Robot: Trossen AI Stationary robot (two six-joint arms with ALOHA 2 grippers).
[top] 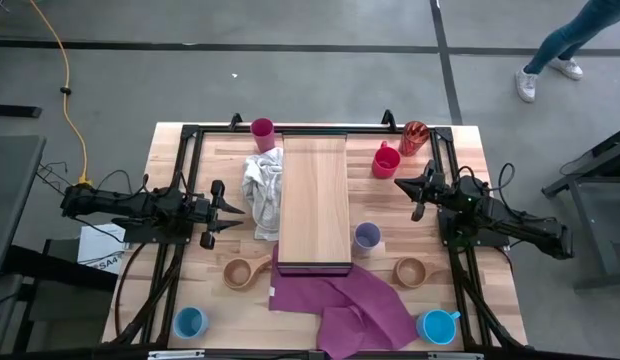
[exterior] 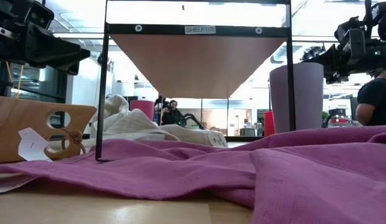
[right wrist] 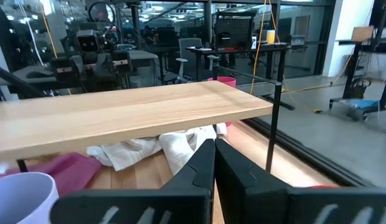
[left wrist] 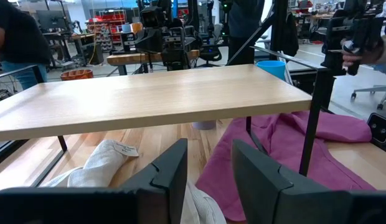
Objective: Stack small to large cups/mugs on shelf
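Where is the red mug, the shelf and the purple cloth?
red mug (top: 385, 161): high view, on its open top.
shelf (top: 314, 200): high view, on the middle of its wooden board.
purple cloth (top: 340, 300): high view, on the folds near the table's front.

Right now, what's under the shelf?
Under the shelf: part of the white cloth and an edge of the purple cloth. From above the plank hides the rest; no cups visible beneath.

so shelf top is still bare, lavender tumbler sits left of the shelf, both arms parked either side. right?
One slip: the lavender tumbler stands right of the shelf, near its dark-framed end, as the high view shows. The shelf top is bare, and the left gripper and right gripper do wait on either side.
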